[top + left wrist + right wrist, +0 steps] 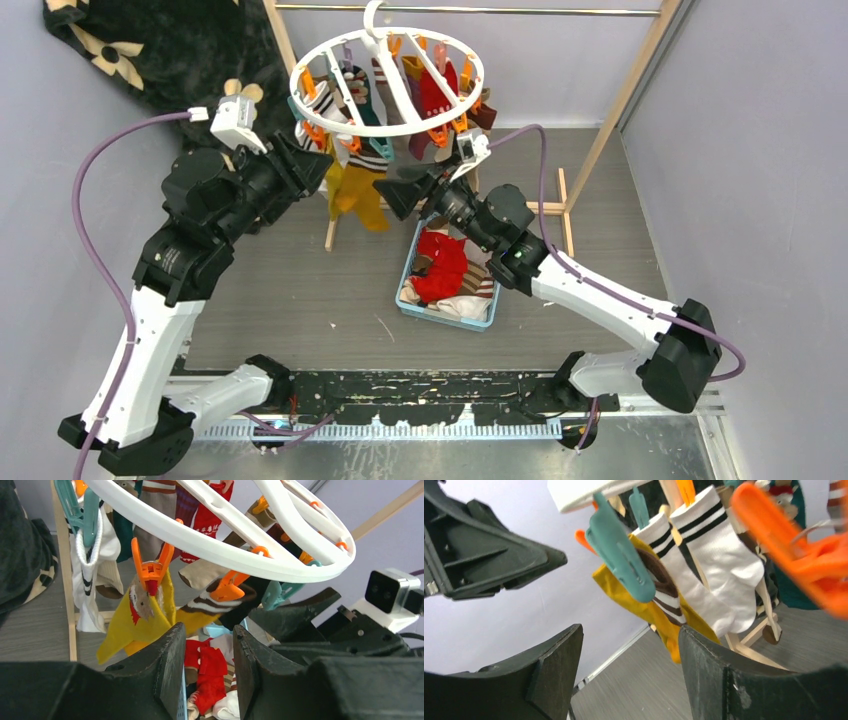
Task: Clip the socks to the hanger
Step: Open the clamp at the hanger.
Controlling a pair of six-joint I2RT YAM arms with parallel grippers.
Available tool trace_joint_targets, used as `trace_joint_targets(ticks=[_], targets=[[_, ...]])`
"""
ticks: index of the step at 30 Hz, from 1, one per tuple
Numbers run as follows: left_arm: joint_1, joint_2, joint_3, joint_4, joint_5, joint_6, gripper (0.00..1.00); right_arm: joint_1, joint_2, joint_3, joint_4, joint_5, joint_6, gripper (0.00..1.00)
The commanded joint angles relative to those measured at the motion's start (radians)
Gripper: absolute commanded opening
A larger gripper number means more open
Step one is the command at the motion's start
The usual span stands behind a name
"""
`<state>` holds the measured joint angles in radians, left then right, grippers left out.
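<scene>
The white ring hanger [400,128] hangs from the rack bar, with several socks clipped under it. A mustard yellow sock [360,200] hangs lowest. My left gripper [318,165] is open and empty just below the ring's left edge. In the left wrist view [207,632] it sits under an orange clip [150,570] that holds the mustard sock [135,625]. My right gripper [400,190] is open and empty below the ring's front. Its wrist view [629,635] shows a free teal clip [616,555] and white striped socks [719,560]. More socks, with a red one [440,265] on top, lie in the basket.
The light blue basket [445,312] stands on the floor under my right arm. The wooden-framed rack [640,70] stands at the back. A black blanket with tan flowers [160,50] hangs at the back left. Walls close in on both sides.
</scene>
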<state>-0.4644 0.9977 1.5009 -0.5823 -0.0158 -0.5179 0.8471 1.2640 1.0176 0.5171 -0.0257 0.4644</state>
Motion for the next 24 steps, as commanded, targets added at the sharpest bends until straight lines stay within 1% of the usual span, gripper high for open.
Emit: trace_joint_targets(ticks=[1,7,13,16,21,22,24], targets=[[0.0,-0.028,0.013,0.022,0.041,0.011,0.4,-0.037,0.014,0.066,0.156,-0.049,0.068,0.75],[0.001,-0.03,0.012,0.024,0.05,0.009,0.39,-0.054,0.054,0.091,0.196,-0.081,0.101,0.74],[0.0,-0.034,0.012,0.023,0.052,0.011,0.39,-0.065,0.093,0.124,0.208,-0.103,0.109,0.69],[0.001,-0.034,0.012,0.02,0.054,0.014,0.38,-0.066,0.102,0.129,0.228,-0.114,0.118,0.63],[0.002,-0.043,0.013,0.012,0.052,0.018,0.38,-0.066,0.092,0.115,0.249,-0.117,0.125,0.47],[0.001,-0.045,0.012,0.009,0.051,0.018,0.38,-0.066,0.085,0.107,0.254,-0.111,0.126,0.44],[0.001,-0.049,0.012,0.006,0.05,0.018,0.37,-0.066,0.073,0.095,0.257,-0.104,0.126,0.43]])
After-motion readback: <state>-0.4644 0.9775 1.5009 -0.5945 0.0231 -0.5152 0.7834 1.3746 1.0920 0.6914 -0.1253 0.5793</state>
